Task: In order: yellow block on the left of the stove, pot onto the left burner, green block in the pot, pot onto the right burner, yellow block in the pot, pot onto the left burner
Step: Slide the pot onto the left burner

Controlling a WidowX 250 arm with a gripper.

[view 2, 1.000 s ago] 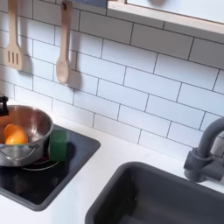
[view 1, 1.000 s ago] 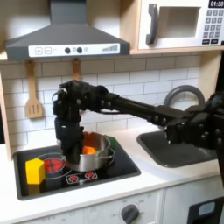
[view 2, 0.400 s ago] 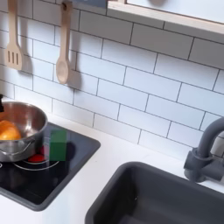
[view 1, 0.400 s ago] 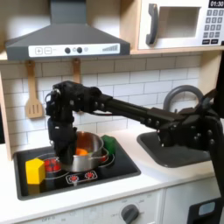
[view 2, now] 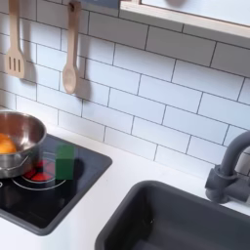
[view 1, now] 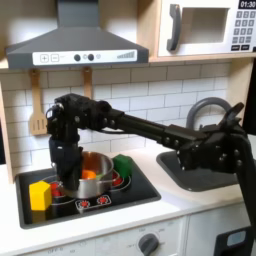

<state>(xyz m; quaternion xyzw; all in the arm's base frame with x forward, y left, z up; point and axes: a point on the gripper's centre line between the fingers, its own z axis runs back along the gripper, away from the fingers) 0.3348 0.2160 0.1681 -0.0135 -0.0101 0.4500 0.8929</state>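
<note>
Since a second ago, my end effector (view 1: 68,176) has slid the pot (view 1: 90,173) leftward across the stove (view 1: 140,188), away from the green block (view 1: 123,166). I judge this the slide onto the left burner; next I release and fetch that block. Whether my end effector clamps the rim, I cannot tell.

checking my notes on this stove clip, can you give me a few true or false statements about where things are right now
1. The pot holds an orange piece. True.
2. The green block is inside the pot. False: it stands on the stove, outside the pot, on the first exterior view's right of it.
3. The yellow block stands at the stove's end on the first exterior view's left. True.
4. The gripper hangs over the sink. False: it is down at the pot's rim, over the stove.
5. Two wooden utensils hang on the tiled wall. True.
</note>
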